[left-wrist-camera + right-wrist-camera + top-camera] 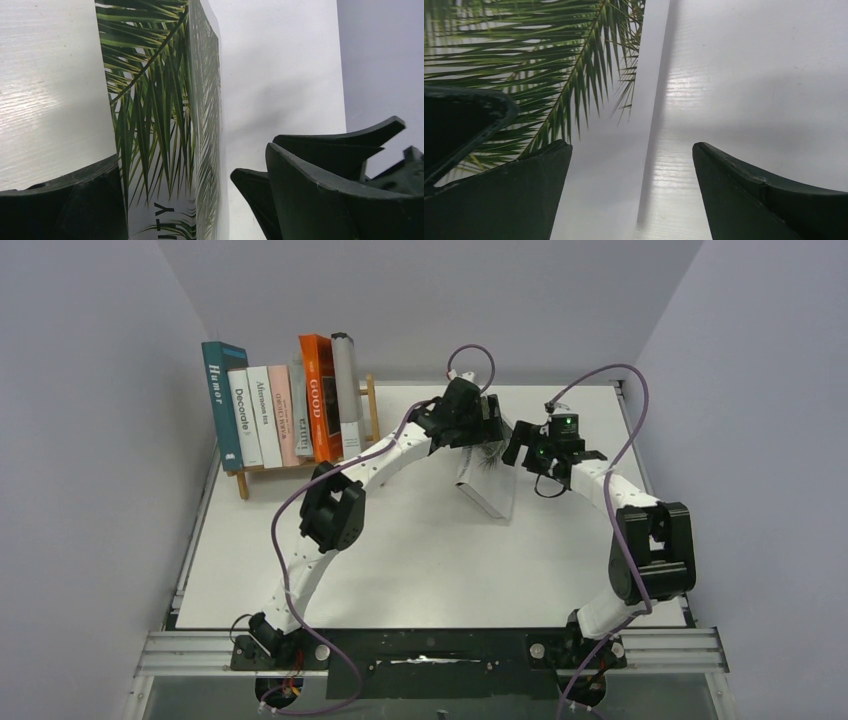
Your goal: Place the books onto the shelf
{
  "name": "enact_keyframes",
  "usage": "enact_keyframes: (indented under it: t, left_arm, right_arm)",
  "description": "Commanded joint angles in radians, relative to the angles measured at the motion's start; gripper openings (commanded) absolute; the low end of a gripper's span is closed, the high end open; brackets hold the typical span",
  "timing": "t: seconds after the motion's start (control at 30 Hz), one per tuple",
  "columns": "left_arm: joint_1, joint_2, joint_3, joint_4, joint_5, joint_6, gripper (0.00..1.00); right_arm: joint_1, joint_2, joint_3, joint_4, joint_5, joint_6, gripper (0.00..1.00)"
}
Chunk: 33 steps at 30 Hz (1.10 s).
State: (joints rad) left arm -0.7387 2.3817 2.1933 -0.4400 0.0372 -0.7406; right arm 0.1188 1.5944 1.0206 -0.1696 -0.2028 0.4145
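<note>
Task nearly done, by look of it.

- Shelf (372,405) at back left: row of upright books in place, including teal "Humor" (222,400), white "Decorate" (242,418) and orange "GOOD" (317,395). Exact count hard to read from overhead.
- One left: palm-leaf book (488,488), on edge mid-table (420,560), slightly tilted, well apart from shelf.
- Left gripper (488,440): astride book, jaws spread wide, gap on one side. Not clamped; other pad possibly touching.
- Right gripper (518,448): just beside, released, grasping nothing.
- Remaining: grasp, carry left, slot in at shelf's right end. Room there looks tight.
</note>
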Motion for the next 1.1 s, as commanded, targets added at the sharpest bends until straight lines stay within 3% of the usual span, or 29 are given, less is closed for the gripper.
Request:
enact_keyframes:
  t: [0.0, 0.4, 0.7, 1.07]
  left_arm:
    - [0.002, -0.095, -0.007, 0.098, 0.032, -0.016, 0.83]
    - [-0.002, -0.092, -0.015, 0.153, 0.073, -0.036, 0.76]
    - [-0.014, -0.065, -0.004, 0.164, 0.124, -0.032, 0.62]
    - [-0.016, -0.041, 0.042, 0.022, 0.114, 0.074, 0.58]
  right_arm:
    - [-0.002, 0.033, -0.006, 0.011, 0.034, 0.001, 0.99]
    - [-0.016, 0.068, -0.055, 0.063, 0.022, 0.006, 0.99]
    - [-0.026, 0.07, -0.071, 0.085, 0.018, 0.011, 0.99]
    - [-0.029, 0.07, -0.08, 0.1, 0.013, 0.021, 0.99]
